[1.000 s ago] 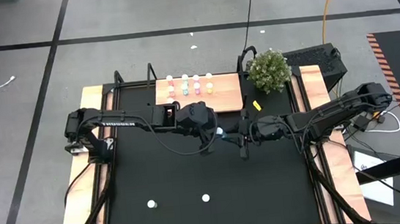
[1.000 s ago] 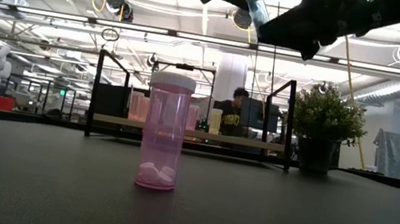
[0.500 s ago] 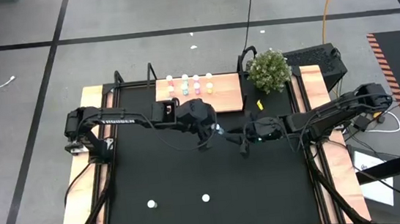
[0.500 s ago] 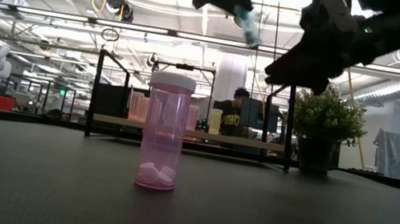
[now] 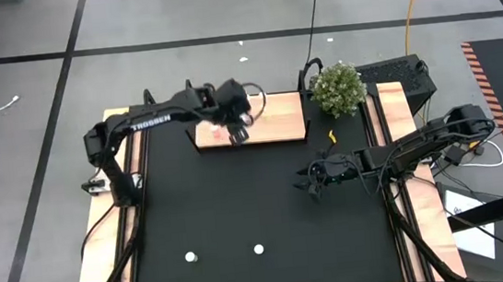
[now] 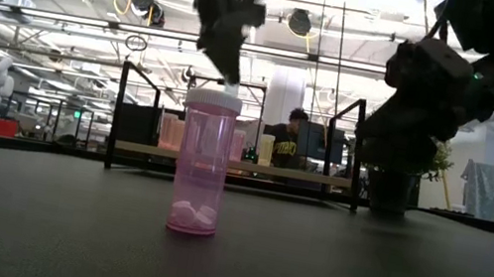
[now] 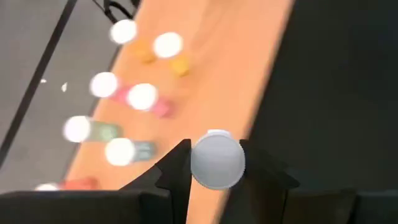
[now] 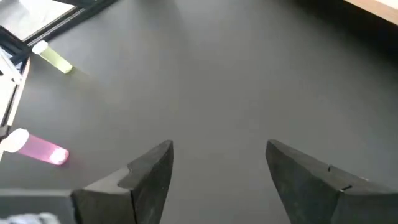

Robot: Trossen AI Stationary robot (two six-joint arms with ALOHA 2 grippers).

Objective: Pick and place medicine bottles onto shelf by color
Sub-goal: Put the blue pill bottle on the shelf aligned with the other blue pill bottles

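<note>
High view: the left pincer [image 5: 237, 128] hangs over the near edge of the shelf [image 5: 282, 124], which lies at the far side of the bench [image 5: 239, 207], with a plant [image 5: 337, 87] just beside the shelf's right end. Standing bottles [image 5: 246, 100] sit in rows toward the shelf's far edge, beyond the pincer. The right pincer [image 5: 309, 178] waits over the mat, nearer than the shelf and to its right. Two white-capped bottles [image 5: 258, 249] stand well apart from the shelf, at the near side. Low view: a pink bottle [image 6: 202, 163] stands upright in front of the shelf, and the left arm comes down behind it. Left wrist view: the left pincer [image 7: 217, 163] is closed on a bottle, its white cap [image 7: 217, 158] facing the camera, long axis along the fingers; its colour I cannot tell. The placed rows lie beyond it across the shelf, caps close together, so a matching row likely needs careful aim. Right wrist view: the right pincer [image 8: 217, 165] stands wide and empty; a pink bottle [image 8: 37, 146] and a yellow one [image 8: 53, 57] stand upright off to one side.
</note>
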